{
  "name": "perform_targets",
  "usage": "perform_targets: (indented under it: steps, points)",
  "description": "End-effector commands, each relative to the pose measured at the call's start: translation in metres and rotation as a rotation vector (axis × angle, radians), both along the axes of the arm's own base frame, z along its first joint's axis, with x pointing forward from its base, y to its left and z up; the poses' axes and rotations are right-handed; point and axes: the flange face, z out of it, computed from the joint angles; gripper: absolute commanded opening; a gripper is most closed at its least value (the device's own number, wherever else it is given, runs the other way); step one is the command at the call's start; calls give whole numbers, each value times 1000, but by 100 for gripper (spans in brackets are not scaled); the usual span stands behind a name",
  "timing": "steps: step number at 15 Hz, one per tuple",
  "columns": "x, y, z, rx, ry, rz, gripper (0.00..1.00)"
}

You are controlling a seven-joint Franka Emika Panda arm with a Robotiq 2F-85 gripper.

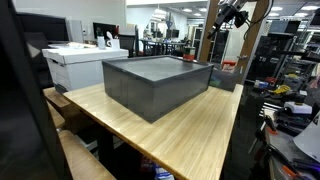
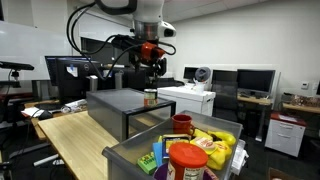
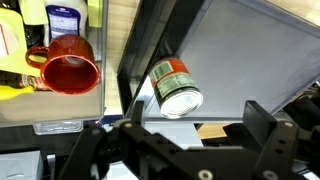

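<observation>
My gripper (image 3: pixel 185 138) hangs open with nothing between its black fingers (image 3: pixel 262 125). Below it stands a can (image 3: pixel 175 88) with a green and red label and a silver top, by the edge of a dark grey box (image 3: pixel 240 55). Whether the can rests on the box or just beside it I cannot tell. In an exterior view the gripper (image 2: pixel 151 64) is well above the can (image 2: pixel 150 97) and the grey box (image 2: pixel 122 108), apart from both. The box (image 1: pixel 155 82) sits on a wooden table (image 1: pixel 190 125), with the arm (image 1: pixel 232 12) high at the far right.
A clear bin (image 2: pixel 125 158) near the box holds a red mug (image 3: pixel 68 62), yellow packs (image 2: pixel 215 140) and a red-lidded jar (image 2: pixel 187 160). A white storage box (image 1: pixel 75 62) stands beyond the table. Monitors and desks fill the room behind.
</observation>
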Motion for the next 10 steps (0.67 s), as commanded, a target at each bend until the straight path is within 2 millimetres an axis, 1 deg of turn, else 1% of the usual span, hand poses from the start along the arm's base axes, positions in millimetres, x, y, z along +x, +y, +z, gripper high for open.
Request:
perform_targets:
  steps: [1,4,6,10]
  points:
    - [12,-18,-1,34,40,-42,100]
    - [26,-36,-8,42,87,-130,100]
    - [37,-50,-13,52,78,-170,100]
    - [51,-70,-20,80,45,-213,100]
